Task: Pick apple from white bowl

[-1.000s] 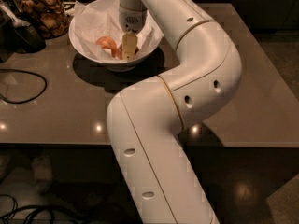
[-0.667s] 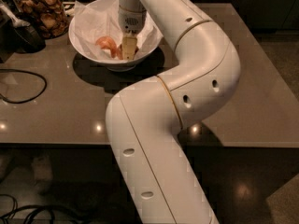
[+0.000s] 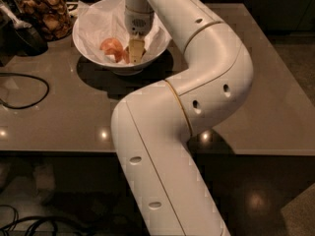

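Observation:
The white bowl [image 3: 88,45] stands at the back of the table, lined with crumpled white paper. An orange-red apple [image 3: 111,47] lies in it, left of centre, partly hidden by the gripper. My gripper [image 3: 134,52] reaches down into the bowl from above, right beside the apple on its right side and touching or nearly touching it. I cannot tell whether it holds the apple. The white arm sweeps from the front of the view up over the table to the bowl.
A glass jar of brown snacks [image 3: 45,11] stands left of the bowl, with a black object [image 3: 23,36] in front of it. A black cable [image 3: 30,100] loops on the brown table [image 3: 275,82] at the left. The table's front edge runs below the arm's elbow.

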